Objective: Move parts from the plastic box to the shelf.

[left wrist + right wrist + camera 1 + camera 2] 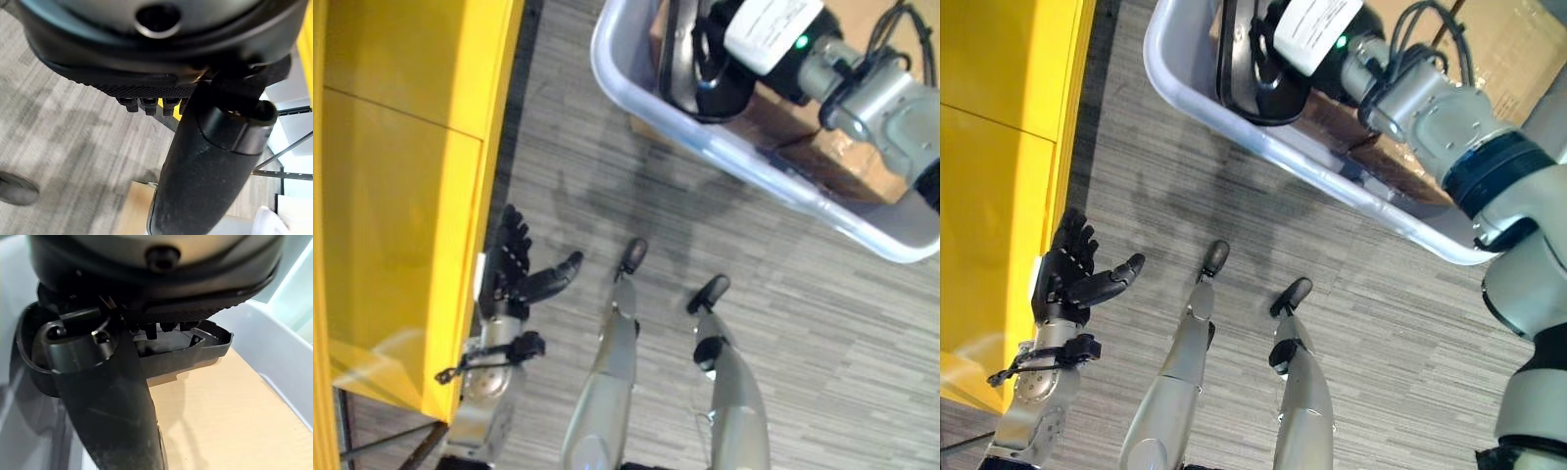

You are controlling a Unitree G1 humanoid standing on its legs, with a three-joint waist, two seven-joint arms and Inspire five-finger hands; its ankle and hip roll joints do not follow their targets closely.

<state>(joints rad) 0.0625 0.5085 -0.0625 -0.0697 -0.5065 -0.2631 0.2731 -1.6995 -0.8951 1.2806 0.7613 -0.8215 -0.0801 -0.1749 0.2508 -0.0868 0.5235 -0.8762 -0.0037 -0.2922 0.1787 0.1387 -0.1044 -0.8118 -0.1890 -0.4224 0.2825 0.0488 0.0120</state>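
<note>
Inside the plastic box (862, 220), the right hand (1268, 69) was open at a black part (195, 350). Meanwhile the left hand (514, 269) hung spread open beside the yellow shelf (401, 176); no writing was legible.

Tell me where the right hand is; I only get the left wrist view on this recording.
Observer: The right hand is down inside the plastic box, right at a black part.
Operator: Has it gripped the part?
Observer: I cannot tell. The part rests on brown cardboard in the box, close to the box wall.
Operator: How close is my left hand to the shelf?
Observer: The left hand is open with its fingers spread, right beside the edge of the yellow shelf, holding nothing.
</note>
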